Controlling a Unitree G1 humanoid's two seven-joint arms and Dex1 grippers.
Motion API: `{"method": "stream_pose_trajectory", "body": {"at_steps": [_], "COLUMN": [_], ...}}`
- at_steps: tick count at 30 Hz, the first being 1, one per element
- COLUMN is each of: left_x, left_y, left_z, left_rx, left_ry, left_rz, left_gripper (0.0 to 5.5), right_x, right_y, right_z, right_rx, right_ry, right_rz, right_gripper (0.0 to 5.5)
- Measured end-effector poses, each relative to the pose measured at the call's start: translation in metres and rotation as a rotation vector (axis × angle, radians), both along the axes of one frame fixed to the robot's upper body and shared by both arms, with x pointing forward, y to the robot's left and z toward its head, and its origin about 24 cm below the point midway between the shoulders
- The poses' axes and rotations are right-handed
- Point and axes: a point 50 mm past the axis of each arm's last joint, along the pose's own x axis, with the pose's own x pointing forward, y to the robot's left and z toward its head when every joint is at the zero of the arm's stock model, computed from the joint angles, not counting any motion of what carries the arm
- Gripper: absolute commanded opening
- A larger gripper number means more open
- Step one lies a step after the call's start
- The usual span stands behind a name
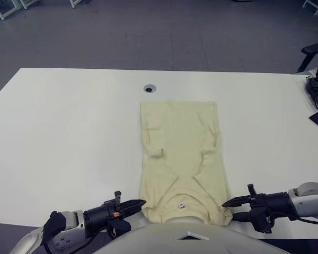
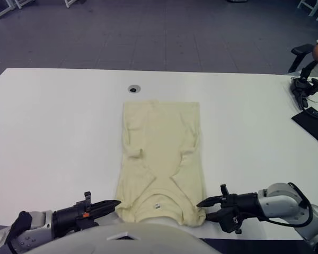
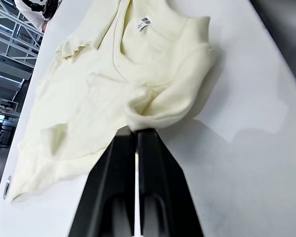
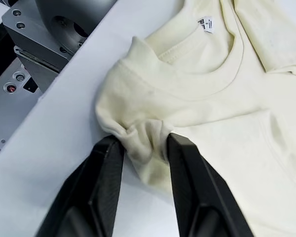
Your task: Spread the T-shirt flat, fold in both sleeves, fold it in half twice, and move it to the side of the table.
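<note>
Lengthwise on the table [image 1: 69, 132], the T-shirt [image 1: 181, 159] has both near shoulder corners pinched: one in the left gripper [image 1: 142, 202], one in the right gripper [image 1: 228, 209]

Head stereo, 2 wrists: shared T-shirt [image 1: 183, 159]

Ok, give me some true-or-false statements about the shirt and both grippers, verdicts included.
1. The T-shirt lies with both sleeves folded in. True.
2. Its collar points away from the robot. False: the collar lies at the near edge of the table.
3. The left gripper is shut on shirt cloth. True.
4. The right gripper hangs high above the table. False: it is low, with shirt cloth bunched between its fingers.
5. The shirt covers the round hole. False: the hole lies bare beyond the hem.
</note>
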Motion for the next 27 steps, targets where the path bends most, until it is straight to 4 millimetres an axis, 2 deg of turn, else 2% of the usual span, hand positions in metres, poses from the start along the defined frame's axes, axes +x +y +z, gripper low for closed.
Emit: {"method": "stream_pose_trajectory", "body": {"at_steps": [5, 9, 12, 14, 16, 18, 21, 27], "left_x": [0.001, -0.006, 0.000, 0.015, 0.032, 0.039, 0.039, 0.032], "left_y": [0.001, 0.001, 0.003, 0.007, 0.011, 0.013, 0.017, 0.031], "left_z": [-0.002, -0.005, 0.002, 0.019, 0.046, 0.069, 0.096, 0.117], "left_rx": [-0.017, -0.053, -0.095, -0.146, -0.203, -0.247, -0.265, -0.120], "left_ry": [0.080, 0.223, 0.330, 0.337, 0.302, 0.295, 0.311, 0.255], "left_rz": [0.046, 0.117, 0.184, 0.217, 0.221, 0.210, 0.177, 0.182], "left_gripper": [0.00, 0.00, 0.00, 0.00, 0.00, 0.00, 0.00, 0.00], "right_x": [0.000, 0.001, 0.004, 0.008, 0.016, 0.022, 0.029, 0.029], "right_y": [0.001, 0.001, -0.001, 0.000, 0.001, 0.000, 0.000, 0.000], "right_z": [-0.001, -0.001, 0.000, 0.005, 0.014, 0.021, 0.035, 0.057], "right_rx": [-0.006, -0.008, 0.021, 0.102, 0.193, 0.253, 0.349, 0.457], "right_ry": [0.006, 0.012, 0.065, 0.111, 0.128, 0.136, 0.144, 0.142], "right_rz": [0.004, 0.003, -0.049, -0.099, -0.137, -0.157, -0.170, -0.158], "right_gripper": [0.01, 0.01, 0.01, 0.01, 0.01, 0.01, 0.01, 0.01]}}
